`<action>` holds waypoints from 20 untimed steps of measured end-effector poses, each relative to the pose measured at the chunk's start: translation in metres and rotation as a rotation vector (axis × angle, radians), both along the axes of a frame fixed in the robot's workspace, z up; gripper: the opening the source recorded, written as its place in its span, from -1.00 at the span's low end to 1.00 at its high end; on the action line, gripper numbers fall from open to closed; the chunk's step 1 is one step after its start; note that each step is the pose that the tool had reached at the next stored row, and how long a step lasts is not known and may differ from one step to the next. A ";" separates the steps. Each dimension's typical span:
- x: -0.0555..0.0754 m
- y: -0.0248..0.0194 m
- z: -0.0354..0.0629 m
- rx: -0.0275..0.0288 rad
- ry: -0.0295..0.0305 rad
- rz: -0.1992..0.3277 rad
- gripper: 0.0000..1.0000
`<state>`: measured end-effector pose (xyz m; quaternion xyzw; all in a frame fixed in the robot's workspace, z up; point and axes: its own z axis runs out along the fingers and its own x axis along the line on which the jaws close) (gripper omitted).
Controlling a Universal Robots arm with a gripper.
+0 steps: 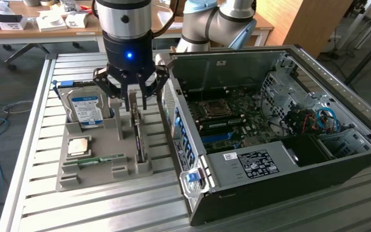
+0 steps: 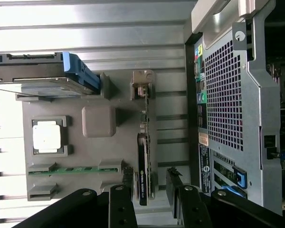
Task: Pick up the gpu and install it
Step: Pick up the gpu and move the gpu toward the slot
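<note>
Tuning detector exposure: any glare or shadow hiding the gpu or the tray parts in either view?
Wrist view: glare whitens the square chip; the gpu is dark but distinct against the grey tray. Exterior view: even light, no hard shadows; computer case interior dim.

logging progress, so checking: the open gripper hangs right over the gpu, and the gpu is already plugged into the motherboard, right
Not quite. The gpu is not in the motherboard; it stands on edge in a slot of the grey tray beside the computer case. The open gripper does hang right over it. The exterior view shows this.
</note>
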<state>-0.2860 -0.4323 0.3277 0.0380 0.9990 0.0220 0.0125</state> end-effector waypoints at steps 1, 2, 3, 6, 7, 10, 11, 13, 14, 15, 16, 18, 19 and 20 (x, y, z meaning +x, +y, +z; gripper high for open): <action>0.000 0.0000 -0.0008 0.0000 0.0000 0.000 -0.17; 0.000 0.0000 -0.0015 0.0001 0.0000 0.000 -0.17; 0.000 0.0000 -0.0022 0.0001 0.0000 0.000 -0.17; 0.000 0.0000 -0.0043 0.0000 0.0000 0.000 -0.17; 0.000 0.0000 -0.0050 -0.0001 0.0001 0.000 -0.17; 0.000 0.0000 -0.0072 0.0001 0.0000 0.000 -0.17; 0.000 0.0000 -0.0078 0.0000 0.0000 0.000 -0.17; 0.000 0.0000 -0.0089 0.0000 0.0001 0.000 -0.17; 0.000 0.0000 -0.0092 -0.0001 0.0001 0.000 -0.17; 0.000 0.0000 -0.0092 -0.0002 0.0003 0.000 -0.17; 0.000 0.0000 -0.0092 -0.0002 0.0003 0.000 -0.17; 0.000 0.0000 -0.0093 0.0000 0.0001 0.000 -0.17; 0.000 0.0000 -0.0093 0.0000 0.0000 0.000 -0.17; 0.000 0.0000 -0.0093 0.0000 0.0000 0.000 -0.17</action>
